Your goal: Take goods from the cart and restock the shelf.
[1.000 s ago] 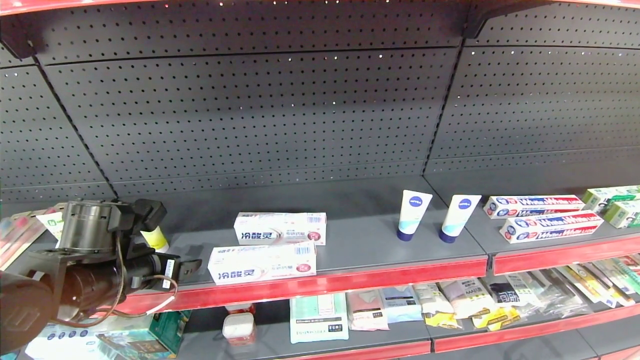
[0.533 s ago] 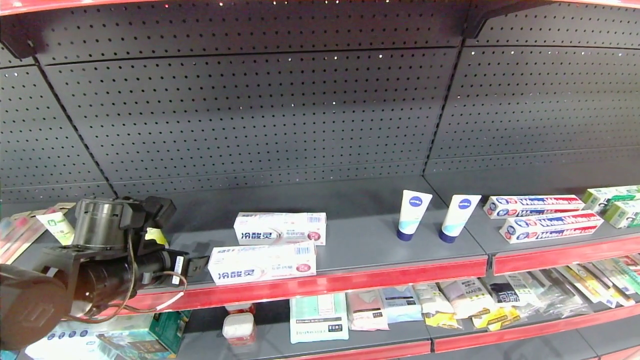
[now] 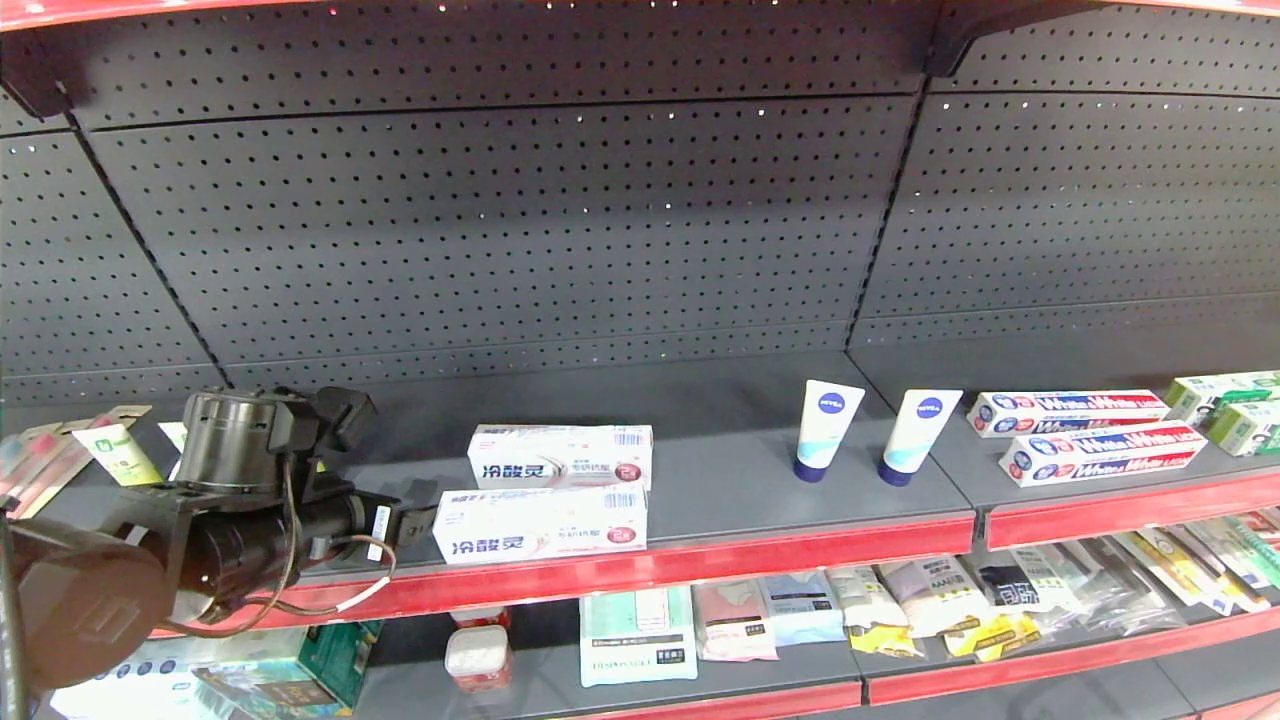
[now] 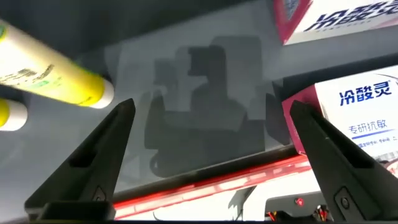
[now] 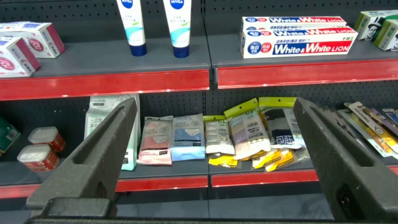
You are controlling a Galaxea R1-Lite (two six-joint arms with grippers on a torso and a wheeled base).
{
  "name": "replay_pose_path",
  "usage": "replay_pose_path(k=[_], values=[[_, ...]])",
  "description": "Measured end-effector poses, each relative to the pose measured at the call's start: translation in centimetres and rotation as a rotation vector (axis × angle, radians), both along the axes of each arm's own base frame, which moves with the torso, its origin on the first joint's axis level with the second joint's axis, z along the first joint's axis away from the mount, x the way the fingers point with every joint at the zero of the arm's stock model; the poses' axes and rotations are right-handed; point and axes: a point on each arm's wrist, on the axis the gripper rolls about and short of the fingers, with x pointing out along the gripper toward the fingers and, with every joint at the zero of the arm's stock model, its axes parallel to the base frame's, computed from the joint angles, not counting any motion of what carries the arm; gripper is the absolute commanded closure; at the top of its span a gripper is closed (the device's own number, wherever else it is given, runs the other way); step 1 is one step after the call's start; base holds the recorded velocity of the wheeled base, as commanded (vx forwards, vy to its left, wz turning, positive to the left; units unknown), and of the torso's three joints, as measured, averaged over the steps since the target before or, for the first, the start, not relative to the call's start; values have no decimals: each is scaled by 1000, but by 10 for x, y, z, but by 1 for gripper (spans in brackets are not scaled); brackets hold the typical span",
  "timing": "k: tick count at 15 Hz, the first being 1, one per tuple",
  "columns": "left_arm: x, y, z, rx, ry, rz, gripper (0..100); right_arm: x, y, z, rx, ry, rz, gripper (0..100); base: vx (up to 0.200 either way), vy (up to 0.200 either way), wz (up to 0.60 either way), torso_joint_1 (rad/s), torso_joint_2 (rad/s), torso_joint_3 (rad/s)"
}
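Observation:
Two white toothpaste boxes lie on the grey shelf [image 3: 730, 480], the front box [image 3: 540, 525] at its red edge and the back box [image 3: 560, 455] just behind it. My left gripper [image 3: 382, 470] hovers low over the shelf to their left, open, with nothing between its fingers. In the left wrist view the left gripper [image 4: 211, 106] has one finger close against the end of the front box [image 4: 360, 118]; the back box [image 4: 336, 15] lies beyond, and a yellow tube [image 4: 50, 71] lies off the other finger. My right gripper [image 5: 214, 106] is open and empty, back from the shelves.
Two white tubes with blue caps [image 3: 830, 430] stand at the shelf's right end. Red-and-white toothpaste boxes [image 3: 1085, 430] and green boxes [image 3: 1230, 410] lie on the adjoining shelf. Toothbrush packs [image 3: 50, 450] lie far left. Flat packets [image 3: 800, 610] line the lower shelf.
My left arm has moved right along the shelf front. The front toothpaste box has slid a little to the right with it and now lies flatter along the red edge.

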Motion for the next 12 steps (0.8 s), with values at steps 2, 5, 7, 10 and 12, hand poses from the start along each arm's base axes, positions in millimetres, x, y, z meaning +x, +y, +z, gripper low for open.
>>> replay_pose_path(k=[2, 5, 7, 10, 12], values=[[2, -1, 0, 1, -6, 0, 0, 0, 0, 0, 0, 0, 0, 0, 0, 0, 0, 0, 0, 0], [2, -2, -1, 4, -4, 0, 0, 0, 0, 0, 0, 0, 0, 0, 0, 0, 0, 0, 0, 0], [2, -3, -1, 5, -3, -3, 0, 0, 0, 0, 0, 0, 0, 0, 0, 0, 0, 0, 0, 0], [2, -4, -1, 12, -12, 4, 0, 0, 0, 0, 0, 0, 0, 0, 0, 0, 0, 0, 0, 0], [2, -4, -1, 13, -13, 4, 0, 0, 0, 0, 0, 0, 0, 0, 0, 0, 0, 0, 0, 0]])
